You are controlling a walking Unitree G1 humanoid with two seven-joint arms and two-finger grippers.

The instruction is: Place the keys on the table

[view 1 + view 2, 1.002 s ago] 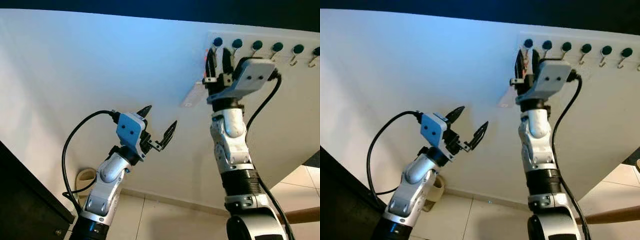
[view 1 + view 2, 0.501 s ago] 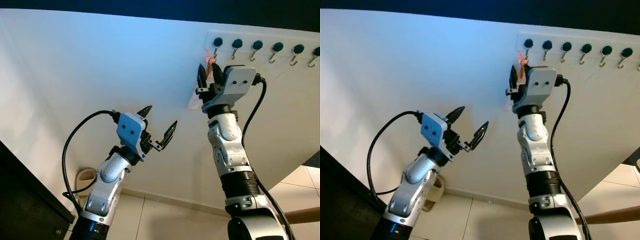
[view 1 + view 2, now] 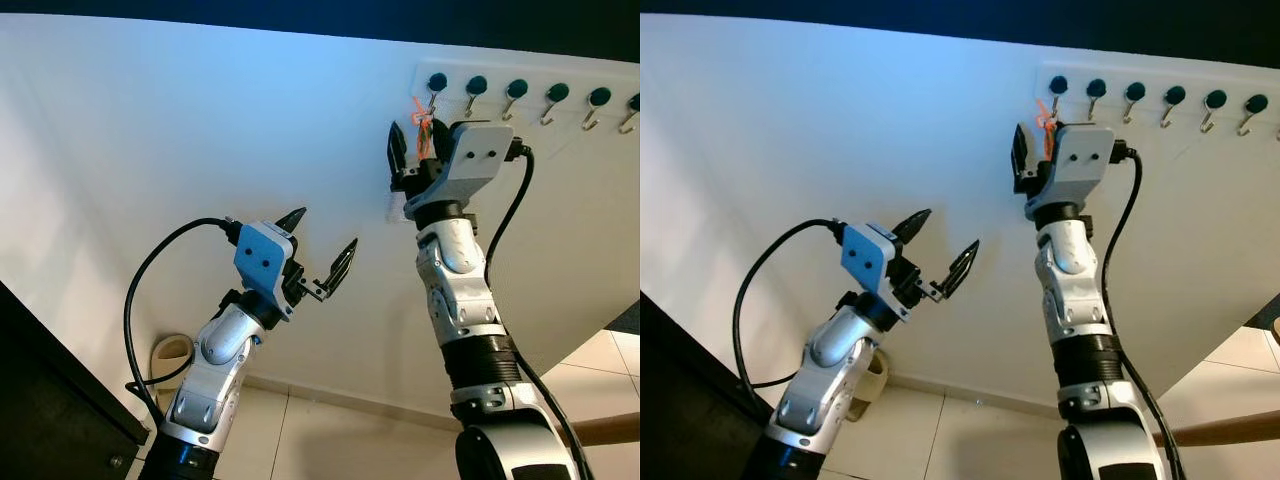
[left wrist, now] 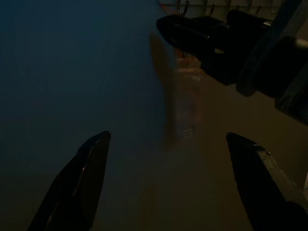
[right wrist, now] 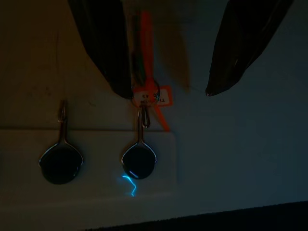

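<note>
The right arm is stretched steeply upward toward the white key rack (image 3: 530,95) on the wall, its right gripper (image 5: 166,89) spread wide just under the rack's end hook (image 5: 142,118), holding nothing. The keys (image 5: 144,67), on an orange tag, hang from that hook between the fingers, close against one of them. Well below the rack, the left arm is bent up, its left gripper (image 3: 322,248) open and empty.

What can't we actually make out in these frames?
- Keys: right wrist view, dark, half behind a finger; only the orange tag is clear.
- Tag lettering: too small.
- Hook rack: cut by the head view's right edge.
- Left wrist view: dim, blurred.
</note>
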